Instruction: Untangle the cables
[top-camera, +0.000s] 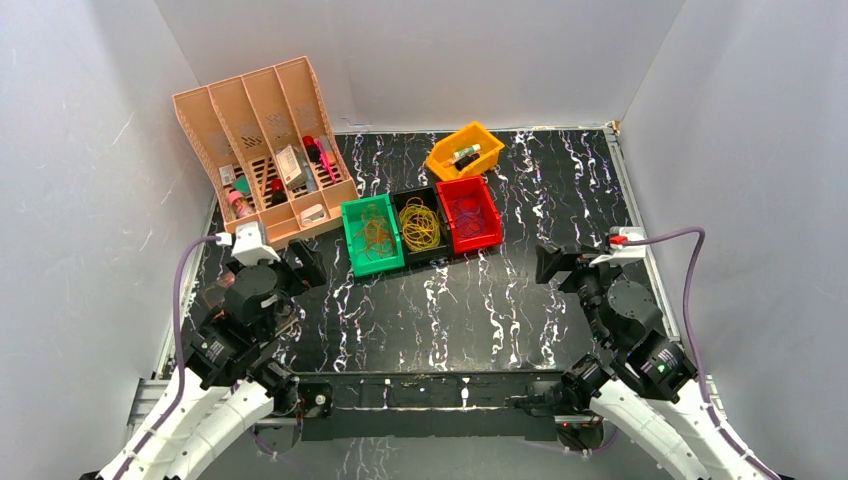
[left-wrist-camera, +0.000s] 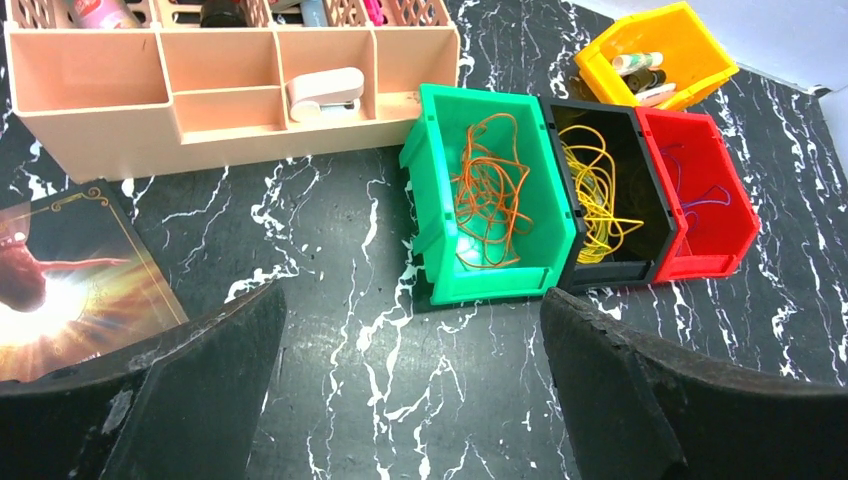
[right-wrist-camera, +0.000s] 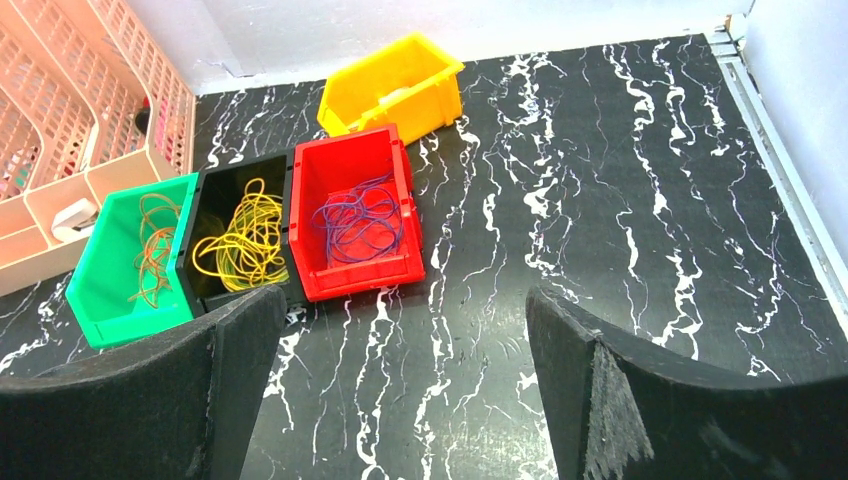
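**Top external view.** The left gripper and right gripper both stood fully spread and empty. Beyond and between them sat a row of three touching bins. The green bin held orange cables, the black bin held yellow cables, and the red bin stood rightmost. The left gripper appeared nearer the row.

**Left wrist view.** The orange tangle lay straight ahead of the wide jaws, its long axis running away from them.

**Right wrist view.** Purple cables in the red bin lay ahead and to the left of the wide jaws. No brand, label or writing was legible in any view.
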